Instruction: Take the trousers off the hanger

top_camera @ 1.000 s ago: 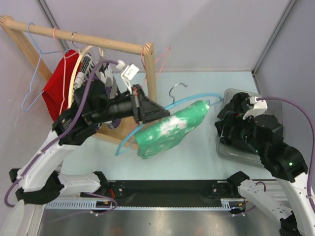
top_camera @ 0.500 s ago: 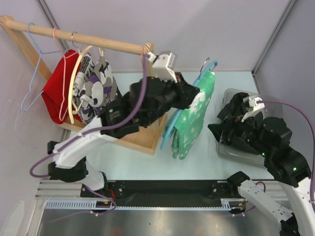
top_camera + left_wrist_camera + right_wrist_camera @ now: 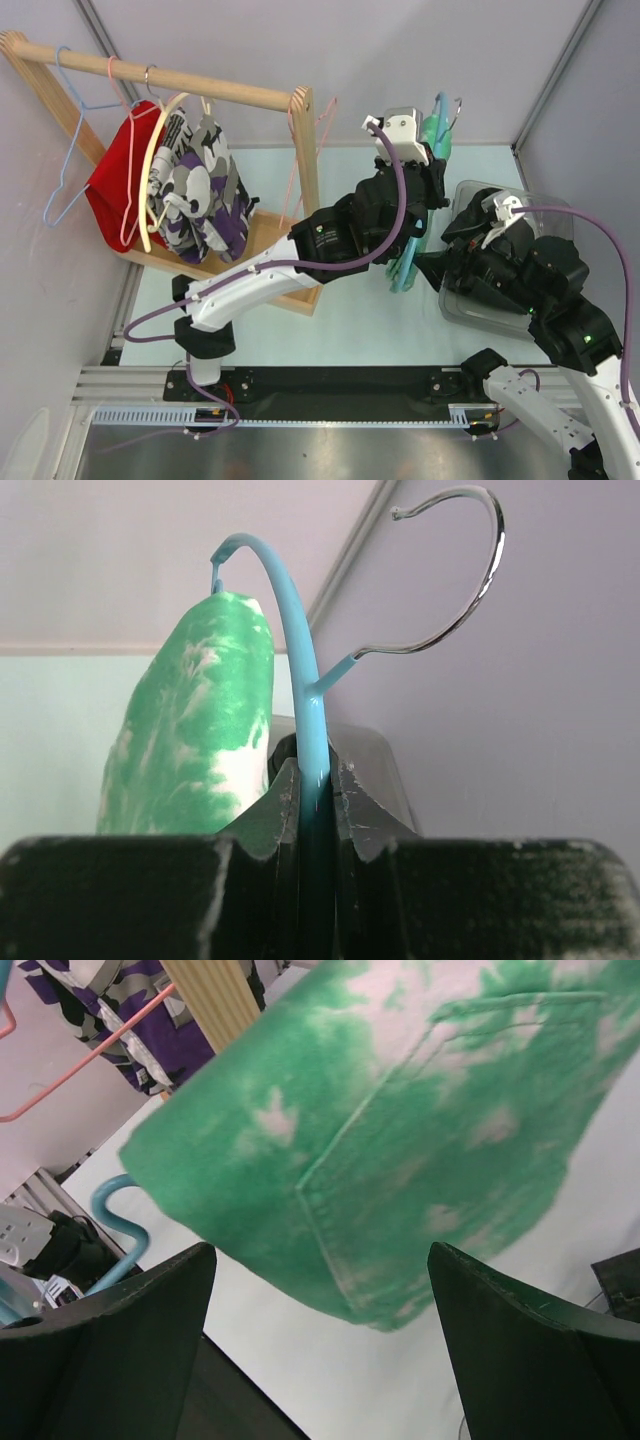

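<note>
Left wrist view shows the left tool (image 3: 315,780) clamped on the neck of the hanger (image 3: 300,660), holding it upright in the air so the trousers (image 3: 190,740) hang free from it, facing the right tool (image 3: 318,1260), which is spread wide, apparently ready to pull them off.

Even, bright light; right wrist view blurred.

I see the rack (image 3: 300,130) in the tabletop's far left corner, with garments (image 3: 195,185) hanging on its rail. Toward the far right corner, the left jaws hold the hanger (image 3: 300,660) with the trousers (image 3: 190,740) draped on it, left of the bin (image 3: 456,308) at the right edge. The right jaws are between the bin and the trousers.
</note>
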You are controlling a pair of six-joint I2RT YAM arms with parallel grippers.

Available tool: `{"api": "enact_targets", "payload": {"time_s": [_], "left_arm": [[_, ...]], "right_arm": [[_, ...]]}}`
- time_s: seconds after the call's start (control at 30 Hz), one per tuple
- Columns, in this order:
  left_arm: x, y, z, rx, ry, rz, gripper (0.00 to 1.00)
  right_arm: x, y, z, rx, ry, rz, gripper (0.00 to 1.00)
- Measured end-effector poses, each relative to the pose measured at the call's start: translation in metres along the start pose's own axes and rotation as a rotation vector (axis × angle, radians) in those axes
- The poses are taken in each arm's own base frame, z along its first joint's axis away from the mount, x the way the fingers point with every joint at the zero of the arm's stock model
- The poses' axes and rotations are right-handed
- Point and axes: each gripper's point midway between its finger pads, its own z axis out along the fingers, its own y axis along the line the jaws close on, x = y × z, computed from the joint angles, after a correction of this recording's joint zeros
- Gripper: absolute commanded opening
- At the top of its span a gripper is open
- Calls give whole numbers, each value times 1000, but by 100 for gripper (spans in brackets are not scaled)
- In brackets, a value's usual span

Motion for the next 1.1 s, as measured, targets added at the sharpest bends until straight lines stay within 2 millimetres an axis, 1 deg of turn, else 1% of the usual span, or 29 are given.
{"api": "enact_targets", "payload": {"time_s": [0.07, 0.2, 0.27, 0.53, 0.63, 0.77, 0.97, 1.1], "left_arm": [[-2, 0, 3, -14, -21, -2, 0], [-8, 0, 4, -26, -48, -23, 0], [-11, -2, 3, -26, -62, -38, 0], [-19, -1, 4, -39, -92, -65, 0], [-20, -1, 4, -41, -96, -70, 1], [-20, 0, 4, -46, -99, -71, 0], [-20, 2, 3, -51, -94, -36, 0], [-23, 8, 2, -60, -92, -8, 0]], "right_arm": [[0, 1, 0, -9, -1, -12, 89], [3, -1, 2, -5, 1, -30, 82], [6, -3, 4, -2, 9, -37, 82], [15, -4, 15, -1, -3, -50, 89], [12, -1, 19, -13, -22, -58, 91], [7, 10, 29, -43, -40, -75, 92], [13, 18, 45, 1, -31, -122, 86], [10, 18, 49, 53, -51, -151, 84]]}}
